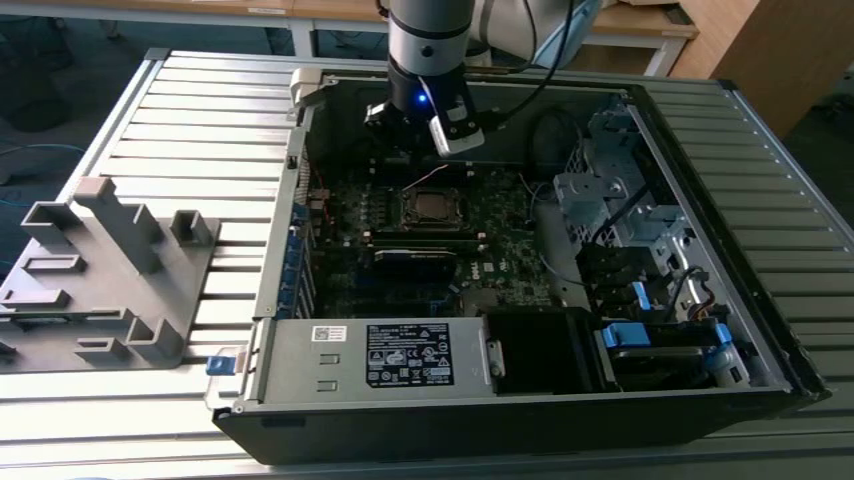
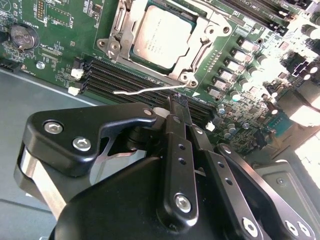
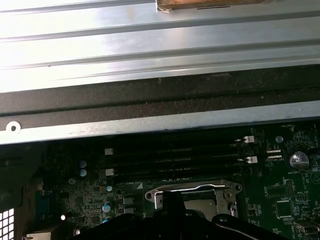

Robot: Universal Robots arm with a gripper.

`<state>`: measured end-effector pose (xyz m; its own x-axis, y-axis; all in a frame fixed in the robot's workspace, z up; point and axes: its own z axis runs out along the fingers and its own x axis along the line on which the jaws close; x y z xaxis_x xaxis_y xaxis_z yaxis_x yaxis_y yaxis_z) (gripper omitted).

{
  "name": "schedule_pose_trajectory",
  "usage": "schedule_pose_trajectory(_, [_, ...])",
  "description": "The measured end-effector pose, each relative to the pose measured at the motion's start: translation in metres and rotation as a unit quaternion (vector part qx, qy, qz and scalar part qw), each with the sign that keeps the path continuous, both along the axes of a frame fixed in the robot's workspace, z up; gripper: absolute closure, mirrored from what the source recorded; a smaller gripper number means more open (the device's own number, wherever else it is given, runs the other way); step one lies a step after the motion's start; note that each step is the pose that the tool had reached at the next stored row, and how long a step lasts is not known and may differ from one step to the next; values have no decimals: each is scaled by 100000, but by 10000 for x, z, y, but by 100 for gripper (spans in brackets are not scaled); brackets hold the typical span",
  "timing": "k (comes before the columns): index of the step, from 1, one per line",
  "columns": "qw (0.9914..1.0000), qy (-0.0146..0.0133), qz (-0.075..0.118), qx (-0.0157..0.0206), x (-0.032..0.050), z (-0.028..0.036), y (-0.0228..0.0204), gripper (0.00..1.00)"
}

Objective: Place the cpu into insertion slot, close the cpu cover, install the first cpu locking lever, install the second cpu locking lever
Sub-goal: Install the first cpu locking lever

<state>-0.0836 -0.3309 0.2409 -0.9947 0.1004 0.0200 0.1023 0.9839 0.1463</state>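
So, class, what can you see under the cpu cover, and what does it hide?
Through the cpu cover's window the cpu's grey metal top shows in the second wrist view. The frame overlaps its edges; whatever lies beneath the cpu is hidden.

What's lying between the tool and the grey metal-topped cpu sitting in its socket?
In the second wrist view, a thin silvery wire lever and long black memory slots lie between the tool and the small square cpu.
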Motion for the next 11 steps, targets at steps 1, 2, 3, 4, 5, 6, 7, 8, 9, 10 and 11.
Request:
schedule_pose_trajectory(1, [100000,1,2,-3,0,0,0,89])
schedule_pose_trajectory(2, [100000,3,1,-5,0,0,0,89])
schedule_pose_trajectory(3, [100000,1,0,1,1,-1,0,89])
schedule_pose_trajectory(4, [100000,-11,11,12,7,-3,0,89])
schedule_pose_trajectory(5, [100000,-9,9,12,14,-4,0,89])
schedule_pose_trajectory(6, [100000,-8,3,11,18,-4,0,89])
schedule_pose_trajectory(7, [100000,-7,0,11,20,-4,0,89])
schedule_pose_trajectory(8, [100000,-6,-4,7,20,-4,0,89])
schedule_pose_trajectory(9, [100000,-4,-7,4,20,-4,0,89])
schedule_pose_trajectory(10, [100000,-4,1,4,21,-7,0,89])
schedule_pose_trajectory(11, [100000,-5,0,8,21,-8,0,89])
